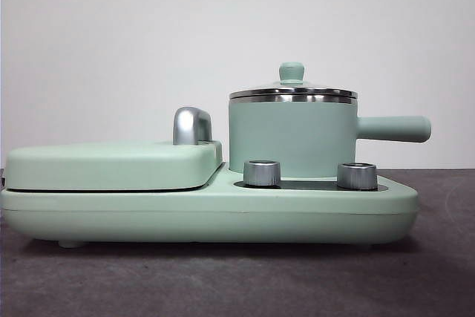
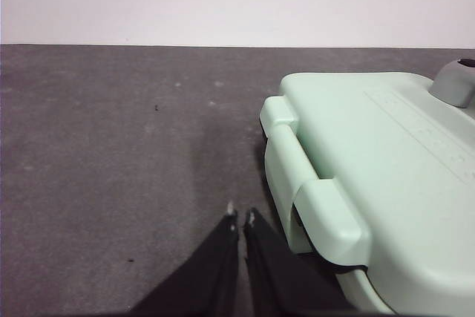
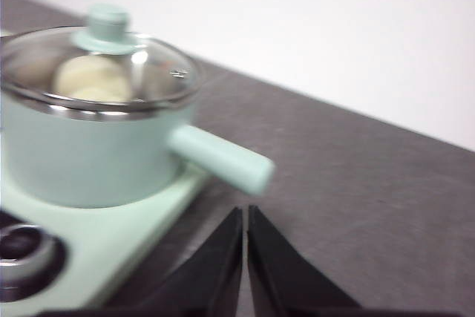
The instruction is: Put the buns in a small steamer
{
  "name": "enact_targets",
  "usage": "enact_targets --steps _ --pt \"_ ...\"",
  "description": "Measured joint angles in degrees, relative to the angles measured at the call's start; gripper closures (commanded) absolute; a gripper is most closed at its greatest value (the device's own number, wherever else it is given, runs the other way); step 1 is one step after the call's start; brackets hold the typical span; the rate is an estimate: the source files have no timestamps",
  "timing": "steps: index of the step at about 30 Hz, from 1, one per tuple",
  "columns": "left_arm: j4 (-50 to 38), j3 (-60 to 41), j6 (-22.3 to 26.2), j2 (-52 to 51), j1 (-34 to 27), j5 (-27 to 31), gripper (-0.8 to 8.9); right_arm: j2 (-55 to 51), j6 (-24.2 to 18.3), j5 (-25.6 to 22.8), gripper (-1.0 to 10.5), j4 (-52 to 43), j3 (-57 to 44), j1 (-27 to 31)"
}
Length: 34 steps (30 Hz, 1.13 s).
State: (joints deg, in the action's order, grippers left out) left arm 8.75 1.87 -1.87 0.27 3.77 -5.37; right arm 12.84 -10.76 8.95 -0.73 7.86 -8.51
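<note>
- The mint green cooker base [image 1: 208, 213] carries my small steamer [image 1: 291, 139], lid [image 3: 96, 61] on.
- Flat griddle lid [image 1: 111, 165] sits beside it.
- Pale buns show through the glass.
- My left gripper [image 2: 240, 217] and right gripper [image 3: 244, 213] are pinched together, empty, above the table [image 2: 111, 168].

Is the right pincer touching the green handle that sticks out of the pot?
Apart. In the right wrist view, the right pincer, shut, sits short of the handle, with bare grey table showing between them.

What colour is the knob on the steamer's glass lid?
Mint green, matching the small steamer; the knob shows sharpest in the front view.
</note>
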Motion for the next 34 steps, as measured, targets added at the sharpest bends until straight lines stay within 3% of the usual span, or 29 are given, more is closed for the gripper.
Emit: enact_targets --steps 3,9,34 --pt "0.0 0.0 -0.02 0.0 0.0 0.02 7.98 -5.77 1.49 -0.44 9.4 -3.58 -5.79 1.77" --pt "-0.07 0.0 0.0 0.0 0.0 0.0 7.98 -12.9 3.32 -4.9 9.4 2.97 -6.93 3.45" --pt "-0.2 0.0 0.0 0.0 0.0 0.0 7.98 -12.63 5.05 -6.05 9.4 3.32 -6.93 4.5"
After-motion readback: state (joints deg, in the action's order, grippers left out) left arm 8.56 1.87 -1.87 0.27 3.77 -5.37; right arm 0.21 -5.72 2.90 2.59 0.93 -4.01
